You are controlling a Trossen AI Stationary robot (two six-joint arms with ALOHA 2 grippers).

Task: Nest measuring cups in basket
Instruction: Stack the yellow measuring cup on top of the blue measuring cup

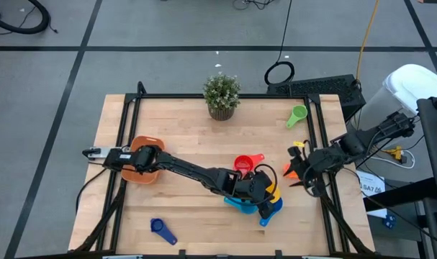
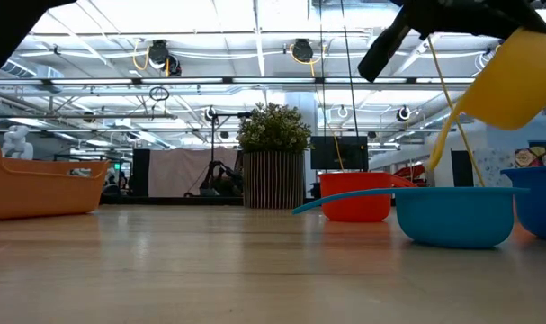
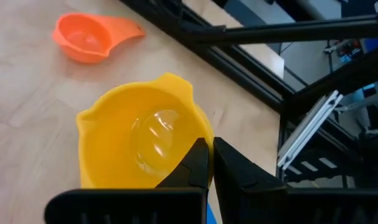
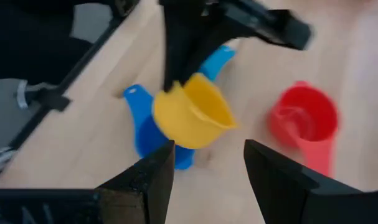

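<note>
My left gripper (image 1: 265, 188) reaches across to the table's right half and is shut on the yellow measuring cup (image 3: 139, 143), which hangs in the air (image 2: 515, 81). Below it, the light blue cup (image 2: 452, 216) and a blue cup (image 1: 270, 210) rest on the table. The red cup (image 1: 245, 164) sits just beyond them, and the orange cup (image 3: 89, 37) lies near the right frame rail. A green cup (image 1: 297, 115) lies at the far right and a dark blue one (image 1: 162, 230) at the near left. The orange basket (image 2: 39, 184) stands at the left. My right gripper (image 4: 207, 165) hovers open at the right edge. My left gripper pinches the yellow cup at its rim (image 3: 192, 146) between its two shut fingers (image 3: 238, 177), which slant down from the table's left. The fingers hide the exact spot. The cup is lifted clear and tilted above the light blue and blue cups.
A potted plant (image 1: 222, 95) stands at the middle of the far edge. Black frame rails (image 1: 322, 144) run along the table's sides. The left arm lies across the basket (image 1: 142, 162). Bare wood shows in the near middle and the far left.
</note>
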